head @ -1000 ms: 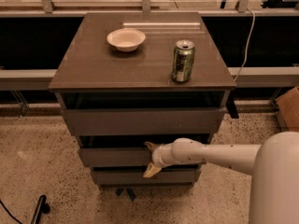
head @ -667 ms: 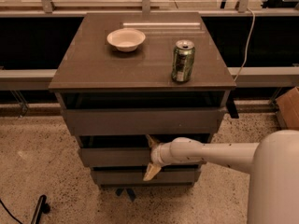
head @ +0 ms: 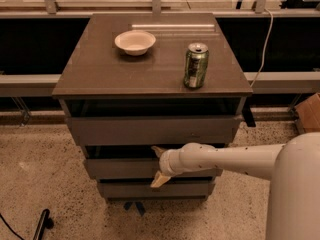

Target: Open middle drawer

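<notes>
Middle drawer [head: 120, 168] of a low three-drawer cabinet, a dark grey-brown flat front with no handle. It sits between the top drawer [head: 150, 130] and the smaller bottom drawer [head: 150, 189], under the front edge of the worktop [head: 110, 69].

A white robot arm [head: 225, 159] reaches in from the right. Its gripper [head: 157, 165] is at the drawer front, a little right of centre. The jaws stand wide apart, one above the other. The upper finger [head: 159, 150] is at the dark gap along the drawer's top edge and the lower finger [head: 159, 180] is at its bottom edge, so they straddle the front. Whether they press on it cannot be told.

On the worktop, a pale bowl [head: 135, 41] sits near the back edge, left of centre. A green drink can [head: 195, 65] stands upright toward the right edge.

The drawer looks rigid and fairly light, and it probably slides straight out on runners. With no handle, the smooth face gives no grip. The best hold is likely the lip of the top edge, hooked from the gap above near the centre so the drawer does not twist and jam. A steady, level pull toward the front should also keep the can from tipping.
</notes>
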{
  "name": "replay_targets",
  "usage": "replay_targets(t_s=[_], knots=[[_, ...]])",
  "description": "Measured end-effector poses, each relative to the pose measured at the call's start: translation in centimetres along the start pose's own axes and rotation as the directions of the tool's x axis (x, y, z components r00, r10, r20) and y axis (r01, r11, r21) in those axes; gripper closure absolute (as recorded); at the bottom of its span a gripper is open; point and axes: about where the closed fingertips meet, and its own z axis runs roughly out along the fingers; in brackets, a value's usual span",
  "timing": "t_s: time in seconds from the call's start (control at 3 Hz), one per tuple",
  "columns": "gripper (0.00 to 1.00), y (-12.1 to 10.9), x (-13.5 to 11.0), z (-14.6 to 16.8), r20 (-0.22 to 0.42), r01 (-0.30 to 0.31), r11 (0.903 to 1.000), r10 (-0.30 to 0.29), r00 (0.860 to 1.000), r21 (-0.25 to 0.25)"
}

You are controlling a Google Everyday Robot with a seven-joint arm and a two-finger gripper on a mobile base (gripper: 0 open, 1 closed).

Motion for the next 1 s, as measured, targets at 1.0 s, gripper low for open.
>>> replay_targets(t_s=[1.0], knots=[[0.00, 0.0, 1.6, 0.5, -0.056, -0.029, 0.9991, 0.027, 0.998, -0.032]])
